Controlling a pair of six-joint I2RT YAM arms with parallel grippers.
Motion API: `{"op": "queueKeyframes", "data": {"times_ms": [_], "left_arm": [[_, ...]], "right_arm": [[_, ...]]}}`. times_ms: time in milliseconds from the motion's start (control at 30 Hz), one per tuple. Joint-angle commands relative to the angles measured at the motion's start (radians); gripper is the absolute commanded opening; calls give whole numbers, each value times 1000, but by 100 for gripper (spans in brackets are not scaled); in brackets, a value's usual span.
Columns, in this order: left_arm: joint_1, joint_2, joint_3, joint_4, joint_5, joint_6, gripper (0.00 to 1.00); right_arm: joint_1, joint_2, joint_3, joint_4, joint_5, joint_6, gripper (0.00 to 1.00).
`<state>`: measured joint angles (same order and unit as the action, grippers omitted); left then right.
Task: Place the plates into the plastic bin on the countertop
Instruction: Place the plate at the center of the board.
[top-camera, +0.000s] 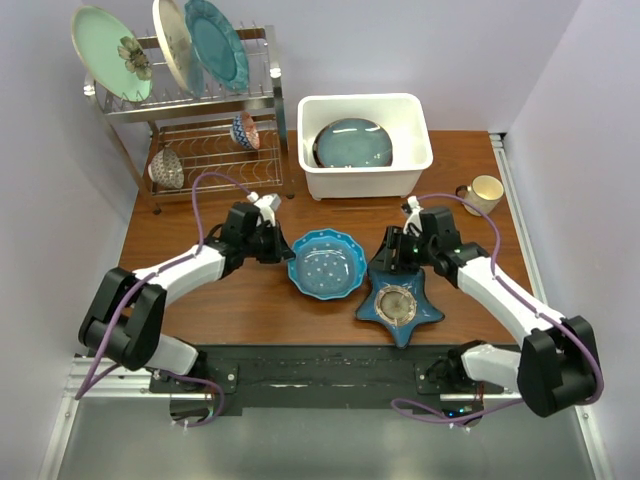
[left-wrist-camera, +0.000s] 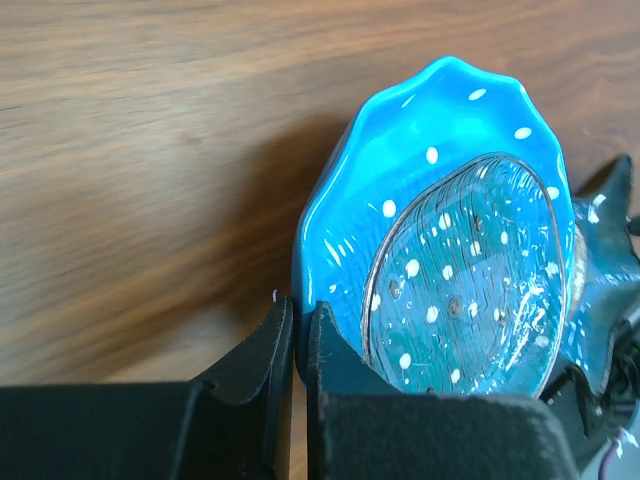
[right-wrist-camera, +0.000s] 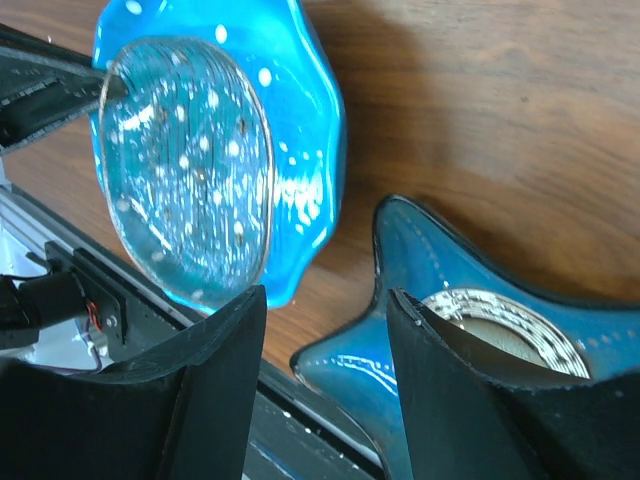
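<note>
- the countertop (top-camera: 260, 310) fills the middle of the top view, and the bare wood between the two low plates and the bin gives you a free lane straight up the frame
- the dish rack (top-camera: 200, 105) stands at the upper left with a mint plate (top-camera: 108, 52), a cream plate (top-camera: 172, 45) and a teal plate (top-camera: 215, 42) upright on top, so keep your left arm to the right of it
- the plastic bin (top-camera: 365, 183) sits at top centre, well apart from both grippers; one dark-rimmed dish (top-camera: 352, 145) already lies inside, so i judge you're early in the task
- the star-shaped plate (top-camera: 400, 300) lies flat, lower right of centre, with a point just beside the blue plate; i can't tell if they touch
- the blue scalloped plate (top-camera: 328, 265) lies at centre frame; i can't tell if its rim is off the wood
- your left gripper (left-wrist-camera: 297, 320) is pinched tight on that plate's left rim, so the grasp looks made
- your right gripper (right-wrist-camera: 325, 300) has its jaws partly apart, hovering above the star plate's upper left part; it looks unclamped
- next, i'd raise the blue plate clear of the star's edge, carry it up the frame, clear the bin's near rim, then lower it onto the dish inside
- a mug (top-camera: 485, 192) stands right of the bin, near your right arm's path
</note>
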<state>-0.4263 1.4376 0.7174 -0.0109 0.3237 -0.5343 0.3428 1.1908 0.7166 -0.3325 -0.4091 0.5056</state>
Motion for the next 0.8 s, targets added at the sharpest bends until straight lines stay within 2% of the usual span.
{"op": "queueKeyframes", "data": {"times_ms": [0,100,367,533,767], "left_arm": [[43,-62,-2,106,57,-32,0],[55,-51,-16,111,57,-27,0],[61,-11,-53,121,17,-27,0],[61,9,-75,138,3,-32,0],[61,35,-88,154,-3,-32,0]], "right_arm": [[30,39,50,27,59,-16,54],[28,49,50,-8,124,-42,54],[30,-46,41,-92,323,-36,56],[28,-89,41,-206,473,-32,63],[27,-89,3,-296,575,-1,67]]}}
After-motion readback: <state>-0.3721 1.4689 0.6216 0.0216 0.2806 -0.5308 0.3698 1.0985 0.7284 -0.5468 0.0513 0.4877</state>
